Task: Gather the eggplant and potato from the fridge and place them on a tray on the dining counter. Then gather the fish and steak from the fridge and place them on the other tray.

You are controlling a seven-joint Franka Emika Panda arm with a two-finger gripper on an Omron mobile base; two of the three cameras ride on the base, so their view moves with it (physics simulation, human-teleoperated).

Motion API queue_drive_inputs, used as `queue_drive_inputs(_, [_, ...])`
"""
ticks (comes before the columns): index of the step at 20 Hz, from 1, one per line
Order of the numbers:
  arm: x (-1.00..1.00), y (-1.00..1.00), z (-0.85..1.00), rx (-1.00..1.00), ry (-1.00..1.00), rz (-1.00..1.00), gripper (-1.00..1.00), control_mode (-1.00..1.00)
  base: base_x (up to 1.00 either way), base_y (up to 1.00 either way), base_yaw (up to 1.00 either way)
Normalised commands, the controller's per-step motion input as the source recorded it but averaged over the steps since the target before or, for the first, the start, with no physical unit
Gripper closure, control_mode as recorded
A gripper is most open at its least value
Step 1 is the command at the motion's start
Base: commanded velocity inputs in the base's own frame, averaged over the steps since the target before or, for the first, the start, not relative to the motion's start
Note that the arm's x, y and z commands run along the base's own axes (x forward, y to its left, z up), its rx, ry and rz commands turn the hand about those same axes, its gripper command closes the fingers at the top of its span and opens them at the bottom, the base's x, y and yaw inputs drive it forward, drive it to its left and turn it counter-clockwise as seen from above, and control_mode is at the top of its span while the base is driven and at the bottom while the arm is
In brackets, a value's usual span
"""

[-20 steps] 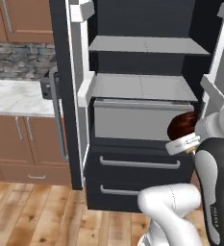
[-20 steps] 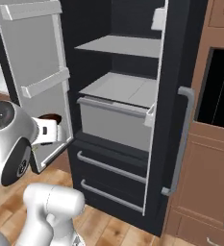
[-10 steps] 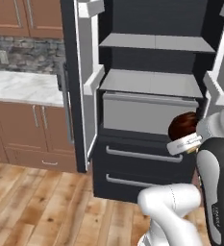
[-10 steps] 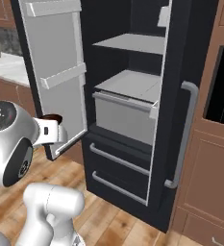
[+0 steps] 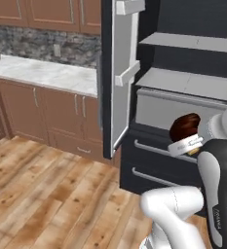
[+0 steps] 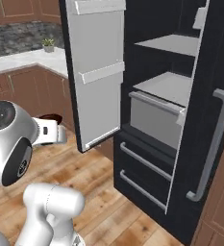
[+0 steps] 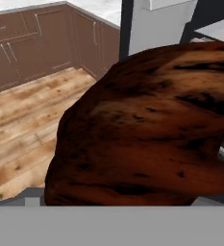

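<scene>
Jaws spread wide and clamped on the steak [image 5: 184, 126]. It's a dark red-brown marbled slab that blocks the fingertips in the hand view, so contact itself is hidden. Jaws and steak are held up off the wood floor [image 5: 47, 194], at about the height of the fridge's [image 5: 183, 48] grey inner bin [image 5: 183, 104]. Fridge is just beyond the jaws with both doors swung open. Its grey shelves [image 6: 168, 84] are above the jaws and bare as far as can be seen. The two lower drawers [image 6: 142, 168] with silver bar handles are below the jaws and shut. The open left door [image 5: 122, 73] stands off to the jaws' left, and the right door with its long silver handle [image 6: 212, 144] is to their right. Further left past that door are a wall worktop [image 5: 47, 73] in white marble over brown cabinets [image 5: 56, 112], a grey stone backsplash, and a small potted plant [image 6: 48, 44] at the far end.
</scene>
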Motion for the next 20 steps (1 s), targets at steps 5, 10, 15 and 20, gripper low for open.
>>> queue_drive_inputs(5, [0.0, 0.0, 0.0, 0.0, 0.0, 0.0, 1.0, 1.0, -0.69, -0.21, 0.45])
queue_drive_inputs(10, [0.0, 0.0, 0.0, 0.0, 0.0, 0.0, 1.0, 1.0, -0.73, -0.33, 0.48])
queue_drive_inputs(15, [0.0, 0.0, 0.0, 0.0, 0.0, 0.0, 1.0, 1.0, -0.64, -0.46, 0.56])
queue_drive_inputs(20, [0.0, 0.0, 0.0, 0.0, 0.0, 0.0, 1.0, 1.0, -0.85, -0.23, 0.57])
